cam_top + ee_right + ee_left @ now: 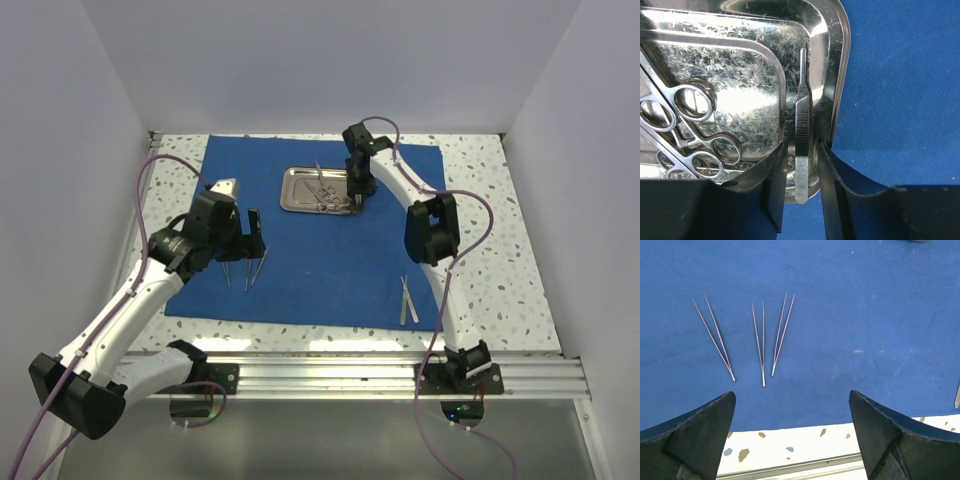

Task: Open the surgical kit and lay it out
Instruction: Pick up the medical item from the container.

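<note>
The royal-blue cloth [320,250] lies spread flat on the table. The steel tray [296,190] sits on its far middle and holds ringed scissors and forceps [690,130]. My right gripper [357,200] is at the tray's right end. In the right wrist view its jaws [801,147] are narrowly apart, straddling a slim silver scalpel handle that lies along the tray rim [837,75], with a small gap on each side. My left gripper [792,405] is open and empty, above the cloth's near left part. Three tweezers [760,342] lie side by side beneath it and just on its near side.
Two slim silver handles lie on the cloth's near right part. The speckled tabletop [500,250] shows around the cloth. A metal rail [330,370] runs along the near edge. White walls enclose the table.
</note>
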`<control>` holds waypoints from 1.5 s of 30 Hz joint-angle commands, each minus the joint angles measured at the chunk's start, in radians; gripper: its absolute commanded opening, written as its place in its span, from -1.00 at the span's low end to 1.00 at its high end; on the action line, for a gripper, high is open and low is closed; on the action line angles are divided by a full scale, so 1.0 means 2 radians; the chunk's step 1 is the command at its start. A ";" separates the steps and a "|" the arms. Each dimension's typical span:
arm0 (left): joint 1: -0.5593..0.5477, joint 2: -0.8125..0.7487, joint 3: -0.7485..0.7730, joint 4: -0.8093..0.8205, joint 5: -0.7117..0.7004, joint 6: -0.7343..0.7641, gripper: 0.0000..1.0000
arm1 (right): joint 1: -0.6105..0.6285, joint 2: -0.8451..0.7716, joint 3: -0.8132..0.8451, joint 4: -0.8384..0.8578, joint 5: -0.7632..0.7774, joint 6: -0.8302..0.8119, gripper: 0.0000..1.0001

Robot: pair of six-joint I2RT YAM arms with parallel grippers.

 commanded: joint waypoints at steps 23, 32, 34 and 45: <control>-0.002 0.007 0.000 0.002 -0.021 0.014 0.99 | 0.026 0.063 -0.045 -0.040 0.029 0.008 -0.76; -0.002 0.011 -0.001 0.006 -0.016 0.014 0.99 | 0.025 0.035 -0.054 -0.034 0.027 0.007 -1.00; -0.002 0.012 -0.002 0.011 -0.011 0.013 0.99 | 0.026 0.013 -0.037 -0.042 0.027 0.008 -1.00; -0.002 0.050 0.000 0.054 0.030 0.007 0.99 | 0.024 -0.151 -0.071 -0.044 0.026 0.009 -1.00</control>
